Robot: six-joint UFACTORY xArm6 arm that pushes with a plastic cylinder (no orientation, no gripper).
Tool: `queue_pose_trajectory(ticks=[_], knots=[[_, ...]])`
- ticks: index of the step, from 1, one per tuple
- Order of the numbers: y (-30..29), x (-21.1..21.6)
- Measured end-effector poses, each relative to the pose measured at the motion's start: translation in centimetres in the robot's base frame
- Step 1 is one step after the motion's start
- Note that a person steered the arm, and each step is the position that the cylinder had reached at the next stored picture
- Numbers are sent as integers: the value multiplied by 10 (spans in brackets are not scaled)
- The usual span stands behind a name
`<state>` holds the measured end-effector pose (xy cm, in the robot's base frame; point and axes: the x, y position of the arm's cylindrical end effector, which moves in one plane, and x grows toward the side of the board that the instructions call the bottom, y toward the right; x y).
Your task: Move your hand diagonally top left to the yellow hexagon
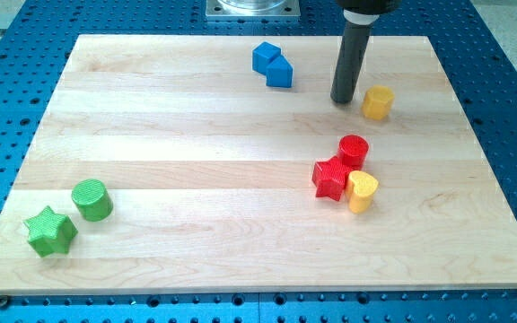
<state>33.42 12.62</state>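
Observation:
The yellow hexagon [378, 102] stands on the wooden board near the view's top right. My tip [343, 100] rests on the board just to the view's left of the yellow hexagon, with a small gap between them. The dark rod rises from the tip toward the view's top.
Two blue blocks [273, 65] touch each other near the view's top centre. A red cylinder [354, 150], a red star [331, 178] and a yellow heart [362, 190] cluster at the right centre. A green cylinder [92, 199] and a green star [50, 231] lie at the bottom left.

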Motion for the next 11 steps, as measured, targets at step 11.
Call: queue_pose_trajectory(ticks=[11], knots=[[11, -25]])
